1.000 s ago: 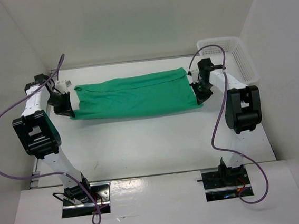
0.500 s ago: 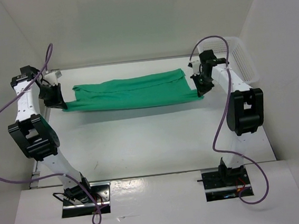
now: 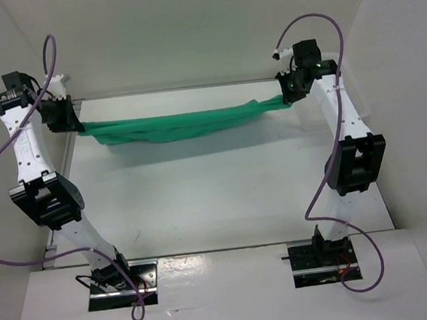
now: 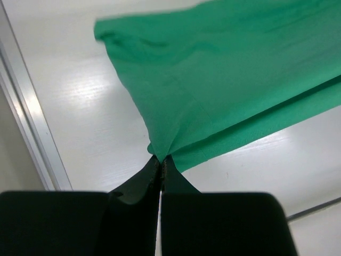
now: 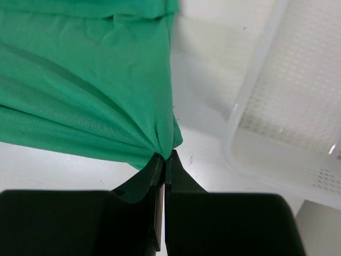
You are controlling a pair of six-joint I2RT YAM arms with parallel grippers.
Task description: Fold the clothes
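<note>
The clothes (image 3: 176,126), a plain emerald-green T-shirt, hang stretched in the air across the back of the table, sagging in the middle. My left gripper (image 3: 76,125) is shut on the shirt's left end, raised high. The left wrist view shows that gripper (image 4: 160,158) pinching a bunched corner of the cloth (image 4: 224,80). At the right end, my right gripper (image 3: 286,97) is shut on the other corner. In the right wrist view its fingers (image 5: 166,154) clamp gathered folds of the shirt (image 5: 85,90).
A white plastic mesh basket (image 5: 298,101) stands just right of the right gripper, at the table's back right; the right arm hides it in the top view. White walls enclose the table (image 3: 216,190) at the back and both sides. A metal rail (image 4: 26,122) runs along the left edge.
Both arms have risen and swung up with the shirt ends in their grip. The shirt has left the table and now hangs taut between them, no longer lying flat.
</note>
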